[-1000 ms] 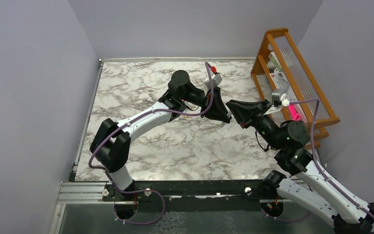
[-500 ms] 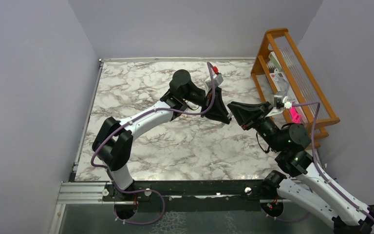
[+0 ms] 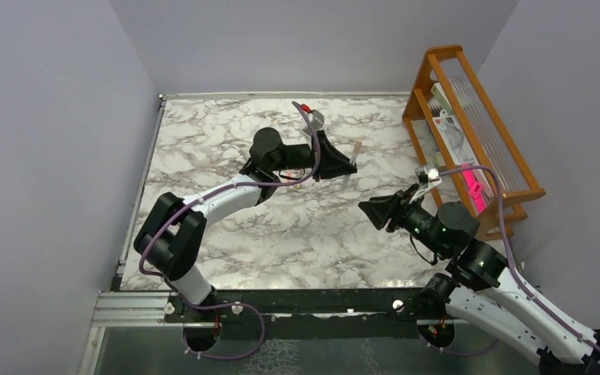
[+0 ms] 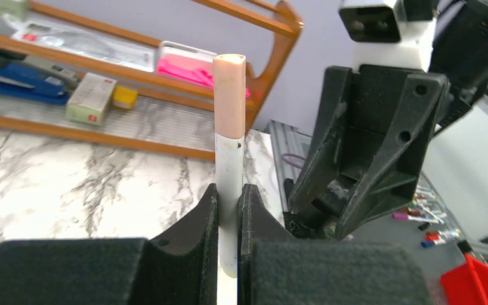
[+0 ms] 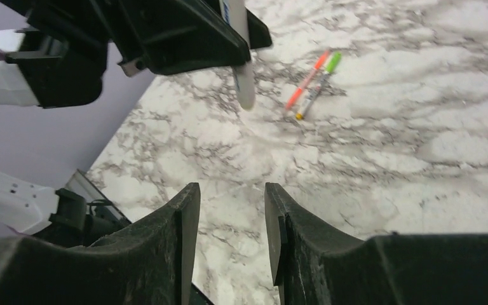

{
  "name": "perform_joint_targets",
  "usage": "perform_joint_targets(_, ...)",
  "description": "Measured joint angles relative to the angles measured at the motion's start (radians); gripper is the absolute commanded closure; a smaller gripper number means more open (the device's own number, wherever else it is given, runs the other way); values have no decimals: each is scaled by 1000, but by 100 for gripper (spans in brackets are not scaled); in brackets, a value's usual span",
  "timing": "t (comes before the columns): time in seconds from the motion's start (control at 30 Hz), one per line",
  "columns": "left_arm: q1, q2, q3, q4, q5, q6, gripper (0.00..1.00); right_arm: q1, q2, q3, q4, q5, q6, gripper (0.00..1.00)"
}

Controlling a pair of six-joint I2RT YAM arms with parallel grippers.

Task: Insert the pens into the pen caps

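Pen point(image 4: 229, 168) clenched in left jaws; right jaws parted; marble table point(image 3: 203, 141), lilac-grey walls point(image 3: 47, 156).

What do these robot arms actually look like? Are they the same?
Both match: the left arm and right arm have white links, chunky black round joints and a purple cable looping alongside. The left gripper and right gripper are black wedge-shaped finger pairs.

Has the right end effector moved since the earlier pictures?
Yes. In the top view the right end effector has drawn back from the wooden rack, down toward the bottom edge of the picture.
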Motion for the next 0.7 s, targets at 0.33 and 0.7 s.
perform_joint_targets(0.33,31,78,-46,-95,-336,45,100,0,-82,-47,-142,92,66,58)
perform_joint_targets(0.7,35,297,183,-667,-887,189,100,0,-86,-143,-158,104,89,59)
